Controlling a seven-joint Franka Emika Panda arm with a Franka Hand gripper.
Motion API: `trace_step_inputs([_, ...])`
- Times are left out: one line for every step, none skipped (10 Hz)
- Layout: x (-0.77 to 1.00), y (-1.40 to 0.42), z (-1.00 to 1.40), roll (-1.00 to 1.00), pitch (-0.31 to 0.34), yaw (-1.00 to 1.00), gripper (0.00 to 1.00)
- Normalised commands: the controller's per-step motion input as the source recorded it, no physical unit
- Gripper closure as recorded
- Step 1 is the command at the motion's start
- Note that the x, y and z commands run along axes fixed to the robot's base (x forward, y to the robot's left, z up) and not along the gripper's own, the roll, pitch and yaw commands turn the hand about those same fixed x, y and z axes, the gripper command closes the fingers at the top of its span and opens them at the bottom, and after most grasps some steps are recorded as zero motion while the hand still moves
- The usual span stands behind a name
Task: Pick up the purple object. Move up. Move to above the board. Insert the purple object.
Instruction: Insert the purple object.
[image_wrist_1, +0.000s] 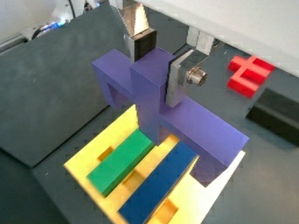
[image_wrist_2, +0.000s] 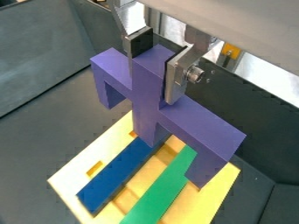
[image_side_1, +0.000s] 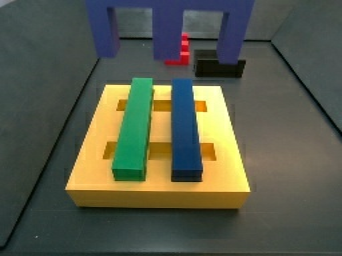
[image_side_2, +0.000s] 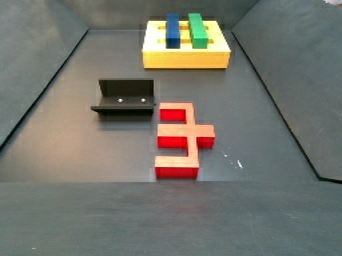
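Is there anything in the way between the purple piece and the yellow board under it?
Nothing visible blocks it. The claw holds the purple object up in the air above the board. A green bar and a blue bar already sit in the board, lying side by side below the purple object's prongs.

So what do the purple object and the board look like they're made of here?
The purple object, clamped in the gripper above the board, looks like matte plastic, possibly printed: flat violet faces, no glare, crisp square edges. The board looks like the same sort of matte plastic in yellow: even colour, sharp-cut slots. Neither shows grain or metallic shine, but the exact material can't be confirmed.
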Motion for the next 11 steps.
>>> trace_step_inputs([0.0, -0.58, -0.37, 0.19, -0.079, 0.02, 1.0])
trace_step_inputs([0.0, -0.49, -0.39, 0.16, -0.057, 0.0, 1.0])
trace_step_inputs([0.0, -0.11, -0.53, 0.0, -0.047, 0.0, 1.0])
trace_step_inputs([-0.06, 0.0, -0.61, -0.2, -0.156, 0.0, 1.0])
trace_step_inputs([-0.14, -0.11, -0.51, 0.0, -0.157, 0.19, 1.0])
trace_step_inputs([-0.11, -0.2, -0.45, 0.11, -0.163, 0.23, 1.0])
trace_step_inputs([-0.09, -0.21, -0.38, 0.19, -0.133, 0.26, 1.0])
trace_step_inputs([0.0, -0.34, -0.15, 0.29, -0.034, 0.3, 1.0])
trace_step_inputs([0.0, -0.24, -0.15, 0.34, 0.0, 0.25, 1.0])
trace_step_inputs([0.09, -0.09, -0.26, 0.22, 0.01, 0.03, 1.0])
trace_step_inputs([0.0, 0.0, -0.35, 0.06, 0.0, 0.02, 1.0])
